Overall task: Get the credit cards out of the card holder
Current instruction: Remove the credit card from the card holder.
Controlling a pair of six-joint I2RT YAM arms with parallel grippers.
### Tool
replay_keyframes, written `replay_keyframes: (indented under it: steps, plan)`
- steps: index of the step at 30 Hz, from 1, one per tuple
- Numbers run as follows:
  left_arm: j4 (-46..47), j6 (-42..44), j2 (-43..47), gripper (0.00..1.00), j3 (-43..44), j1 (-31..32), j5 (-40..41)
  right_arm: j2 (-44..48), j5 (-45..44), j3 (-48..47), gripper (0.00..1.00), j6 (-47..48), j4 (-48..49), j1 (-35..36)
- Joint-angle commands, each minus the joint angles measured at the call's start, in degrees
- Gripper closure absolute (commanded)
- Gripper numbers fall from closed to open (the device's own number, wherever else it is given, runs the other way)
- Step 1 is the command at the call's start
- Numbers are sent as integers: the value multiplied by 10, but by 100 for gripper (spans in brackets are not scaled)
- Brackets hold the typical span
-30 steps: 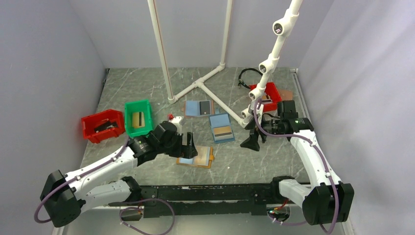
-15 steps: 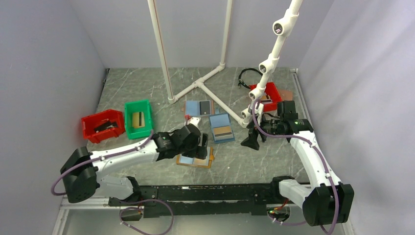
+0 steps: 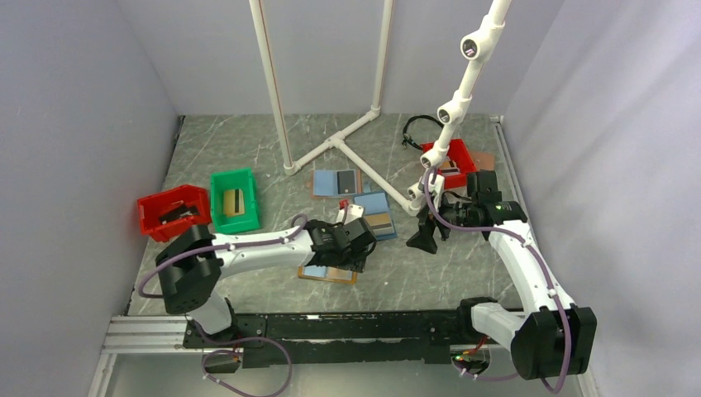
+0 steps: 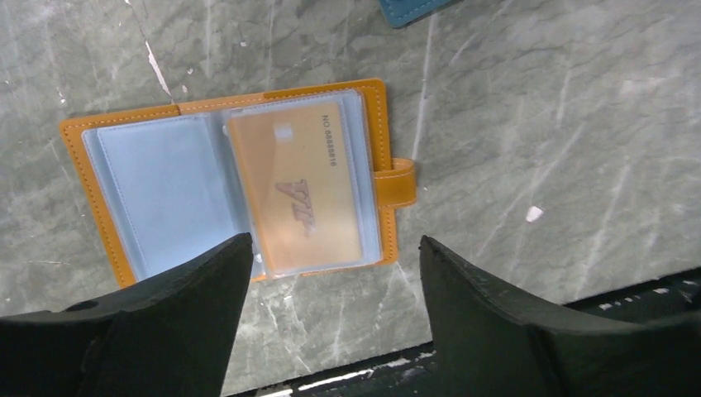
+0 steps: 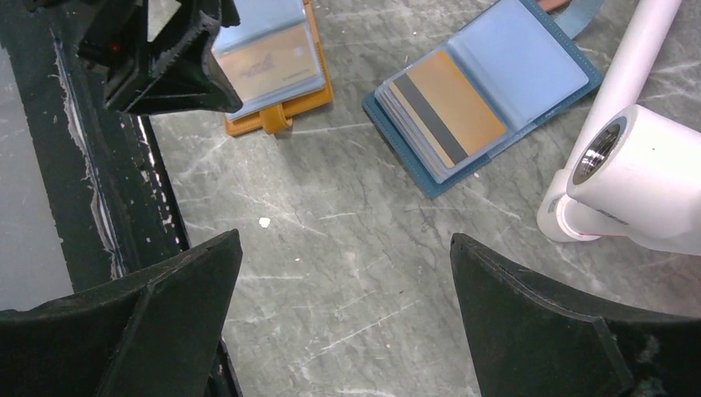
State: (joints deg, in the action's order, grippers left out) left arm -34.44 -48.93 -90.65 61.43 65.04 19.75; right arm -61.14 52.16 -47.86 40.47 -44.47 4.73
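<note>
The card holder (image 4: 165, 194) lies open and flat on the grey marble table, orange-brown at its edges and light blue inside. A tan credit card (image 4: 298, 194) sits in the clear sleeve of its right page. My left gripper (image 3: 357, 252) hovers over the holder's right part, open, with nothing between its fingers. From above, only the holder's near edge (image 3: 326, 274) shows under the left arm. My right gripper (image 3: 423, 240) stands open and empty to the right. Its wrist view shows the holder (image 5: 277, 116) at the top left, below the left gripper's fingers (image 5: 178, 74).
A blue holder (image 3: 378, 222) with tan and dark cards lies just behind the left gripper, and another (image 3: 337, 182) lies farther back. A white pipe frame (image 3: 347, 136) crosses the table. A green bin (image 3: 234, 198) and a red bin (image 3: 172, 211) stand left, another red bin (image 3: 453, 161) right.
My left arm has stretched to the right, carrying its gripper across the card holder, and its jaws have narrowed a little. The right arm has barely moved.
</note>
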Motion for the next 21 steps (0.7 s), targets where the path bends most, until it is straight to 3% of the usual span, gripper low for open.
replay_keyframes:
  steps: [1,21]
  plan:
    - [-48,-24,-31,31,31,4,39,-3,-1,1,0,-3,21,4]
    - [-46,-2,-106,29,62,4,26,-13,-9,-3,0,-2,14,19]
